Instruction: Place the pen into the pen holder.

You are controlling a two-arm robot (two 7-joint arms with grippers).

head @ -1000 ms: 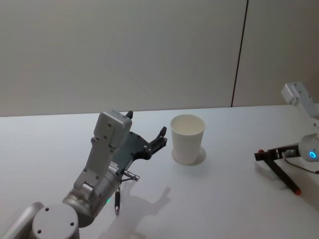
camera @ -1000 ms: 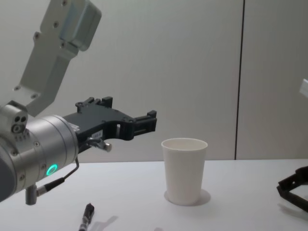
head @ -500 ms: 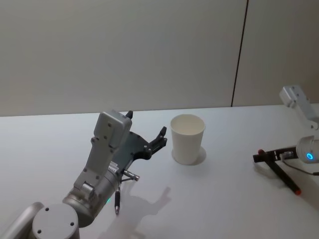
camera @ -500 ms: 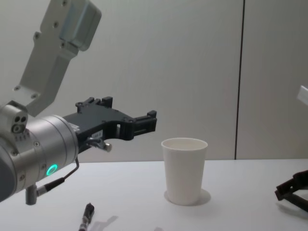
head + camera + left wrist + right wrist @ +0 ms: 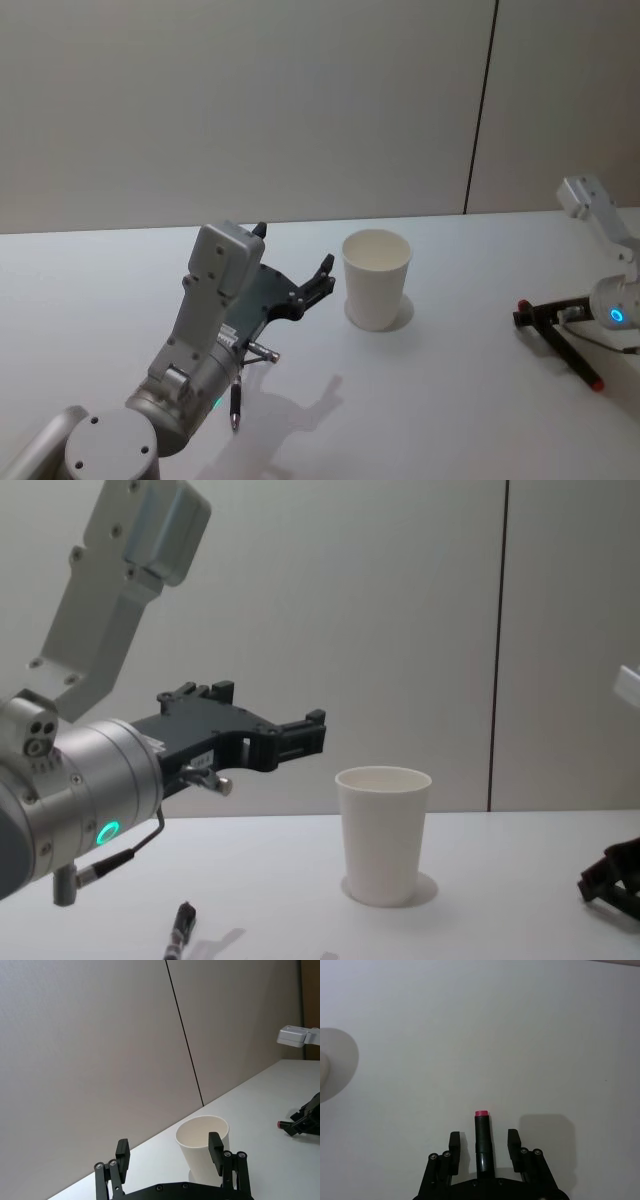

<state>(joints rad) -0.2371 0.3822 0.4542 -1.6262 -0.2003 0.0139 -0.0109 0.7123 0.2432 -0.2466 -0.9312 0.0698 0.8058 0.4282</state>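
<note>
Plain white table [image 5: 450,420], matte and flat: spreads across the whole foreground and ends at a straight far edge. Directly behind, a pale grey wall [image 5: 250,100] of smooth panels. Between two panels, a thin dark seam [image 5: 481,105]: runs upright, tilts slightly in the head view, meets the table's far edge right of centre.

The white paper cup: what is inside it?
The head view shows bare white inner wall in the paper cup; nothing rises above its rim. Its bottom is hidden by the near wall.
</note>
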